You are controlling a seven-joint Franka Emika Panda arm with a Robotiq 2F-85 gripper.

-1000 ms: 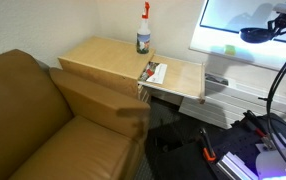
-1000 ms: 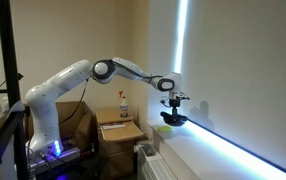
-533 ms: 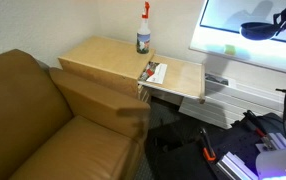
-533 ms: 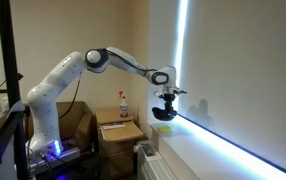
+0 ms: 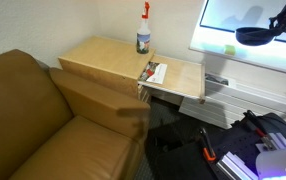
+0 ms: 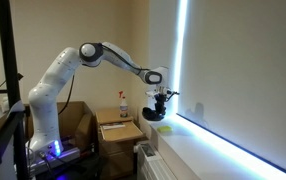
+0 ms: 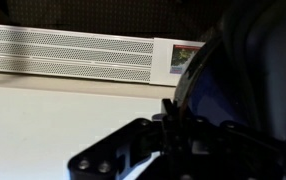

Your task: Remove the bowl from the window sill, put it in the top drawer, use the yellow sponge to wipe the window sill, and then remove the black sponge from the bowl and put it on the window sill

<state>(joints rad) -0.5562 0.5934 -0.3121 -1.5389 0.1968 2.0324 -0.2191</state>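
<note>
My gripper [image 5: 280, 22] [image 6: 159, 101] is shut on the rim of the dark blue bowl [image 5: 253, 36] [image 6: 153, 114] and holds it in the air above the white window sill [image 5: 245, 57] [image 6: 215, 150]. In the wrist view the bowl [image 7: 238, 80] fills the right side, with the gripper [image 7: 172, 112] pinching its edge. A small yellow sponge [image 5: 227, 48] lies on the sill under the bowl. The top drawer [image 5: 183, 80] stands pulled out from the wooden cabinet [image 5: 103, 55]. The black sponge is hidden.
A spray bottle [image 5: 143, 30] [image 6: 122, 103] stands on the cabinet top. Some packets [image 5: 155, 72] lie at the drawer's near end. A brown sofa [image 5: 43, 120] is beside the cabinet. A white grille [image 7: 83, 55] runs below the sill. Cables and gear [image 5: 253, 140] lie on the floor.
The arm has carried the bowl along the sill, away from the window and toward the cabinet. The grip on the bowl has not changed.
</note>
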